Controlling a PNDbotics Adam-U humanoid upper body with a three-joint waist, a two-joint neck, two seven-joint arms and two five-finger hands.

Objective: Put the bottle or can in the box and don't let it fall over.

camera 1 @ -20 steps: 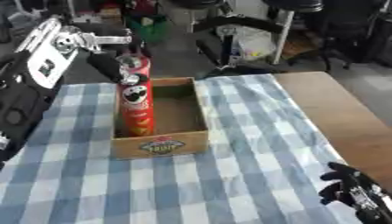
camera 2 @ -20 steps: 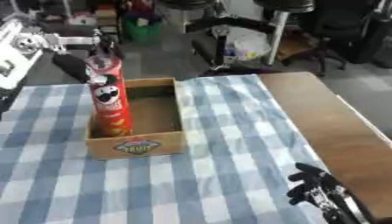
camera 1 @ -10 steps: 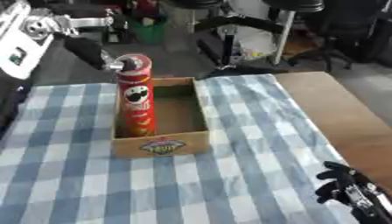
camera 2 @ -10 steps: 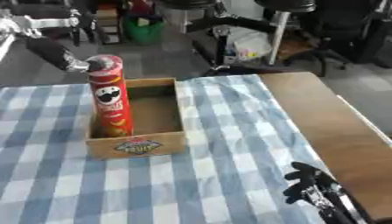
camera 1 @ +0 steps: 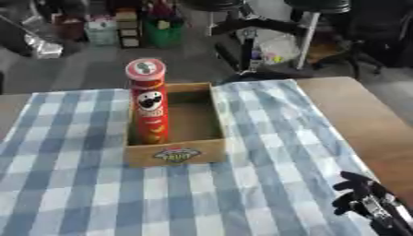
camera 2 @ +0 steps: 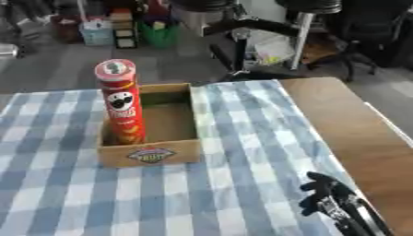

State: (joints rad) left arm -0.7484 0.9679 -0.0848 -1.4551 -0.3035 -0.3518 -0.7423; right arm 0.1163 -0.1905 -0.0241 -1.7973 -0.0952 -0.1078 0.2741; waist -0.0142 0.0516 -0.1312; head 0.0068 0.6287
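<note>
The red can (camera 1: 149,103) stands upright inside the cardboard box (camera 1: 175,155), against its left wall, and nothing is touching it. The box sits on the blue-and-white checked cloth (camera 1: 242,193) that covers most of the wooden table (camera 1: 363,124). My right hand (camera 2: 327,196) rests at the lower right corner, well apart from the box, its fingers open with nothing in them; my left hand still shows in part at the top left of the left eye view
</note>
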